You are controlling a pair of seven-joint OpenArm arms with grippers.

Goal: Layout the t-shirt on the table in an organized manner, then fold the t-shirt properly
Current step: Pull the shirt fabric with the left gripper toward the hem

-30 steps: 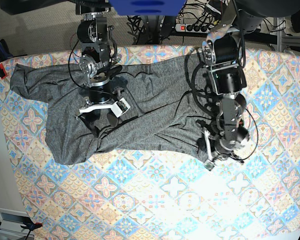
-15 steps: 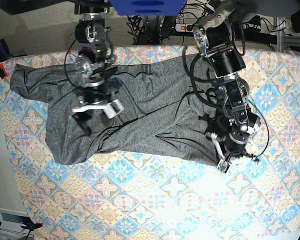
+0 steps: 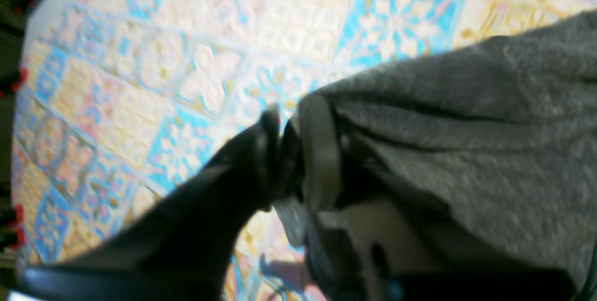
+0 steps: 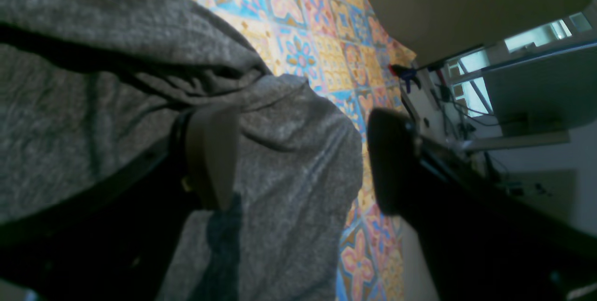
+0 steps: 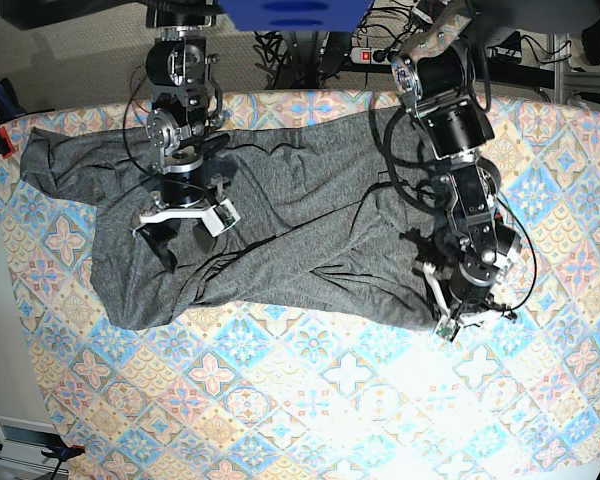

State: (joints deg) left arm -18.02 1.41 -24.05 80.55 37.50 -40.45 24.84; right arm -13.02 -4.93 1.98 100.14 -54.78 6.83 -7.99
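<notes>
The t-shirt [image 5: 270, 220] lies rumpled across the table [image 5: 310, 400] — soft, light knit best pinched at hems or corners — the left gripper [image 3: 284, 151] nearly closed on its edge, the right gripper [image 4: 303, 161] wide open over a fold.

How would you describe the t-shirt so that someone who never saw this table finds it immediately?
Look at the wide table covered with a pastel tile-pattern cloth. Across its far half, under the two robot arms, lies the t-shirt, spread out but wrinkled. It is the only plain dark grey thing on the colourful cloth.
</notes>
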